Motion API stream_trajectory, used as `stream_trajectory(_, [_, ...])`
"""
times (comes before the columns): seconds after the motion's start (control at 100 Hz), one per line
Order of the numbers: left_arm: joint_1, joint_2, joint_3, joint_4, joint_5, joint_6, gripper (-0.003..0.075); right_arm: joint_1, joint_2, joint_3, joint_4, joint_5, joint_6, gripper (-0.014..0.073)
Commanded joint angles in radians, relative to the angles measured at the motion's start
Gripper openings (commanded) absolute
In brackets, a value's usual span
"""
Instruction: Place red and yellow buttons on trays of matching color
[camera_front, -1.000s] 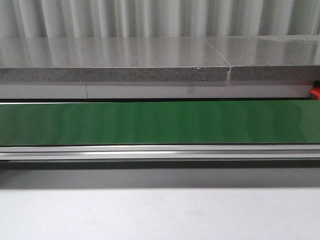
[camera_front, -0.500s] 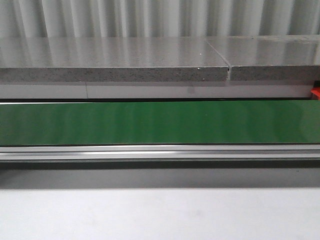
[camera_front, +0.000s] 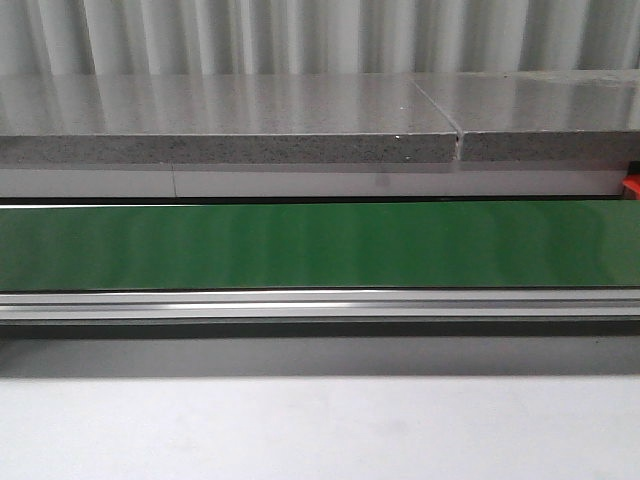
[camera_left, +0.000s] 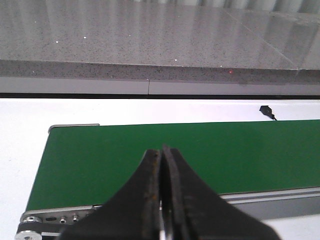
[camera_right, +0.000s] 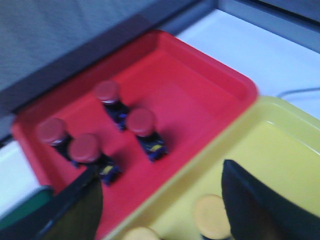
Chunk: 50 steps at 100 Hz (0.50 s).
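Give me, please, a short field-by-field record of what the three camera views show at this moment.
conveyor belt: green, nothing on the part in view
red tray: holds four red buttons
yellow tray: beside the red tray, edges adjoining; at least two yellow buttons visible, the rest cut off
left tool: shut, empty, above the near edge of the belt, close to its end
right tool: open, empty, above the two trays
stone counter: grey, beyond the belt
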Motion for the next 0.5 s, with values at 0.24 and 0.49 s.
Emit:
stream_trajectory(0.24, [-0.008, 0.010, -0.025, -0.003, -0.071, -0.001, -0.0021, 0.263, -0.114, -0.149, 0.007, 0.080, -0.083, 0.0511])
stream_trajectory(0.49, [-0.008, 0.010, -0.025, -0.003, -0.071, -0.001, -0.0021, 0.521, -0.268, -0.149, 0.007, 0.097, -0.193, 0.0510])
